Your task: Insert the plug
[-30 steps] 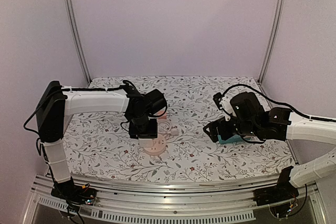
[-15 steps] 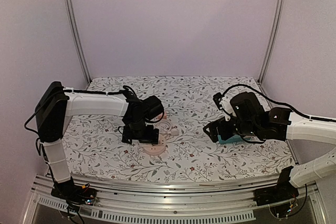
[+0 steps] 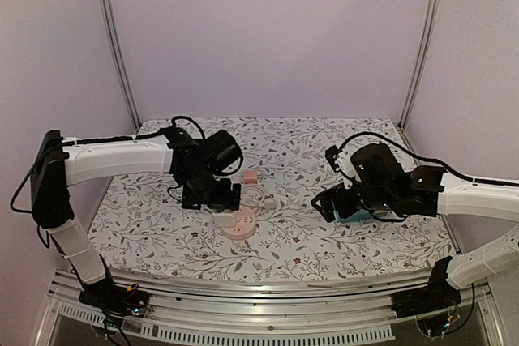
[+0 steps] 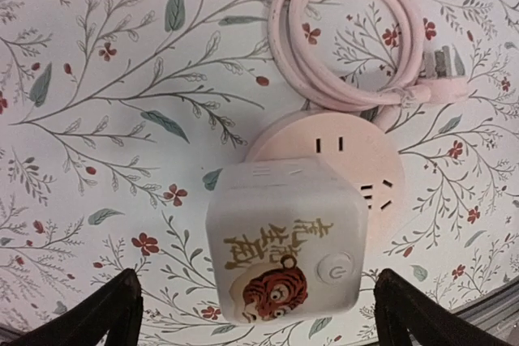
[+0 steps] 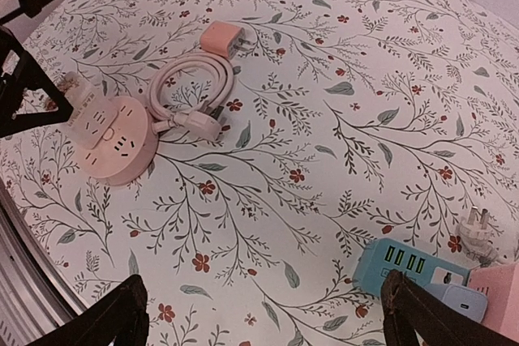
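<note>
The cube plug sits on the round socket, the coiled cable just behind it.

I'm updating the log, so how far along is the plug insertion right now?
Done, by the look of it: the white cube adapter sits on the round pink socket base, though full seating can't be confirmed. In hand: nothing. The left gripper is open, its fingers clear of the adapter, and the right gripper is open and empty. Left: probably just backing the arms away.
</note>
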Available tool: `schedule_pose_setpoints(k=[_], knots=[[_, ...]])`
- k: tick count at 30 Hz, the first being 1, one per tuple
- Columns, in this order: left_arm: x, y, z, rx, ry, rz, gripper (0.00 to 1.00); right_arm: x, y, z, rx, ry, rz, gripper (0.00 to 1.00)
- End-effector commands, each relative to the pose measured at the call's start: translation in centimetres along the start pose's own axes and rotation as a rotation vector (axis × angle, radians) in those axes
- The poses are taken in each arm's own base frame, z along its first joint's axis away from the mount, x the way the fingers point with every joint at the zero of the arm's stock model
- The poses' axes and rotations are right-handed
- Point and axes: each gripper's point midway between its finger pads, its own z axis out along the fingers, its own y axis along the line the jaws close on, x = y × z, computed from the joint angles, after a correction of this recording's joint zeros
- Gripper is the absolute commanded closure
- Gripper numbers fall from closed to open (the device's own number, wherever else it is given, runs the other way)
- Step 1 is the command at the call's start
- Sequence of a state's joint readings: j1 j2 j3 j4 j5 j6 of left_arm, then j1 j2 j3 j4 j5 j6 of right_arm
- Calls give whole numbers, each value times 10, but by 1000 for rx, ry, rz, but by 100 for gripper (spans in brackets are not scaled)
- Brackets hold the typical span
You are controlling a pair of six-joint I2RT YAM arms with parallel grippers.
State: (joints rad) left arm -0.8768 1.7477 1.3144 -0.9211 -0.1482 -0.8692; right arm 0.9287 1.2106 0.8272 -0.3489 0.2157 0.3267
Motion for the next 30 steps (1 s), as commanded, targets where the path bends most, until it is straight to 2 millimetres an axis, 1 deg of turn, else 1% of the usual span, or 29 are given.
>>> schedule_pose_setpoints(k=[1,4,7,8,9,11,12,14,15,16,18,19,20,23,26,27,30], knots=[[-20,-1,-29,53,-133,18,1,-12,9,4,-32,-16,-9,1],[-35,2,-50,47,-255,35,1,-14,15,11,-53,-14,-28,1],[-53,14,-77,-71,-486,80,1,-20,20,19,-61,-15,-57,1],[-56,16,-84,-105,-548,108,1,-21,23,23,-70,-13,-69,1],[-58,17,-87,-130,-577,137,1,-24,28,25,-88,-16,-86,1],[-59,30,-88,-204,-595,134,1,-23,42,34,-152,-4,-144,1],[-59,32,-88,-213,-611,132,1,-24,48,38,-182,-3,-171,1],[-60,29,-83,-189,-637,155,1,-26,56,45,-207,-5,-222,1],[-61,28,-84,-172,-656,157,1,-25,61,48,-236,2,-243,1],[-62,28,-86,-162,-677,146,1,-30,63,51,-235,-7,-268,1],[-64,30,-87,-153,-712,132,1,-32,64,59,-224,-5,-326,1],[-65,30,-88,-150,-728,129,1,-34,59,65,-184,-3,-364,1],[-67,30,-88,-145,-743,132,1,-31,58,71,-175,22,-396,1],[-70,23,-85,-102,-768,150,1,-34,57,80,-152,67,-516,1],[-71,19,-83,-69,-789,165,1,-34,58,96,-146,124,-611,1],[-71,20,-81,-71,-790,166,1,-31,57,105,-142,154,-634,1],[-68,27,-78,-71,-793,161,1,-35,58,122,-137,202,-712,1]])
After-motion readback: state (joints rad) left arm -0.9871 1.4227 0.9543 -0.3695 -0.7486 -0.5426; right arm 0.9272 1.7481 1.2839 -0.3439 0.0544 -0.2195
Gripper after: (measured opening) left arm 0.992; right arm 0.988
